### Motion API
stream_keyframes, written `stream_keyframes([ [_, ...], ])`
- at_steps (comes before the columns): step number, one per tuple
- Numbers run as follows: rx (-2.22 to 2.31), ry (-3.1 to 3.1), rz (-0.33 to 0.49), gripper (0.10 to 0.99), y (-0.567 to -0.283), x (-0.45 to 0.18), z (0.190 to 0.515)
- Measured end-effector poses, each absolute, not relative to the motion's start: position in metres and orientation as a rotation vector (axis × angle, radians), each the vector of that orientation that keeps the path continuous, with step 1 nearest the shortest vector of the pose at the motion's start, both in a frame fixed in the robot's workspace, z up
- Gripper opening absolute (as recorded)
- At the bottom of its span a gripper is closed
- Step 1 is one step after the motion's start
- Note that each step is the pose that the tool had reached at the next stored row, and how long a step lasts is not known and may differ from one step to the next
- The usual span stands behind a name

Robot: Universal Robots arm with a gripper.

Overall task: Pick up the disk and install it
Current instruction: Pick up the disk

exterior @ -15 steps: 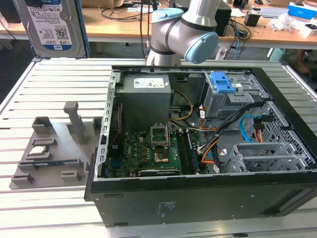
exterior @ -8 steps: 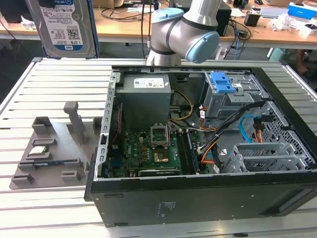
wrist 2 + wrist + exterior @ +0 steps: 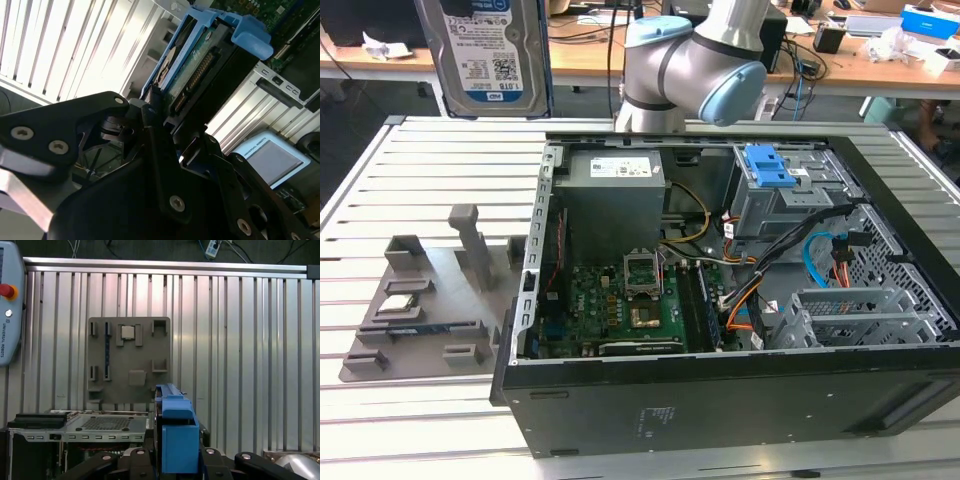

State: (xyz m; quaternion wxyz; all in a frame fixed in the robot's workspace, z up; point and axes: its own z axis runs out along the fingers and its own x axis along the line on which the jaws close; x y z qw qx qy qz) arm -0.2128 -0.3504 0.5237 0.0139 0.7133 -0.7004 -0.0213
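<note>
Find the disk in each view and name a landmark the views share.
Exterior view: disk high at the exterior view's left, label showing.
Second wrist view: disk clamped in the gripper, connector edge showing.
First wrist view: disk edge-on, in front of the tray.
Landmark: slatted table, all three.

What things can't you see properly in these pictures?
Disk: its top is cut off by the exterior view's upper edge.
Disk's gripped end: hidden behind the gripper's black links in the second wrist view.
Disk's label: turned away, edge-on in the first wrist view.
Chip on the grey tray: too small for detail in the first wrist view.
</note>
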Motion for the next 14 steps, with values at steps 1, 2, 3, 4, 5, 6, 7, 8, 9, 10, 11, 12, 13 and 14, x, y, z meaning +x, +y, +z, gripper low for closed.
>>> stream_keyframes([
  [1, 2.222, -2.181, -0.067, 0.365, -0.35, -0.21, 0.524],
  [2, 2.221, -2.181, -0.067, 0.365, -0.35, -0.206, 0.524],
  [3, 2.221, -2.181, -0.067, 0.365, -0.35, -0.203, 0.524],
  [4, 2.221, -2.181, -0.067, 0.365, -0.35, -0.2, 0.524],
  [5, 2.221, -2.181, -0.067, 0.365, -0.35, -0.197, 0.524],
  [6, 2.221, -2.181, -0.067, 0.365, -0.35, -0.193, 0.524],
  [7, 2.222, -2.181, -0.067, 0.365, -0.35, -0.19, 0.524],
  [8, 2.221, -2.181, -0.067, 0.365, -0.35, -0.186, 0.524],
  [9, 2.221, -2.181, -0.067, 0.365, -0.35, -0.184, 0.524],
  [10, 2.221, -2.181, -0.067, 0.365, -0.35, -0.178, 0.524],
  [11, 2.221, -2.181, -0.067, 0.365, -0.35, -0.173, 0.524],
  [12, 2.221, -2.181, -0.067, 0.365, -0.35, -0.171, 0.524],
  [13, 2.221, -2.181, -0.067, 0.365, -0.35, -0.168, 0.524],
  [14, 2.221, -2.181, -0.067, 0.365, -0.35, -0.164, 0.524],
])
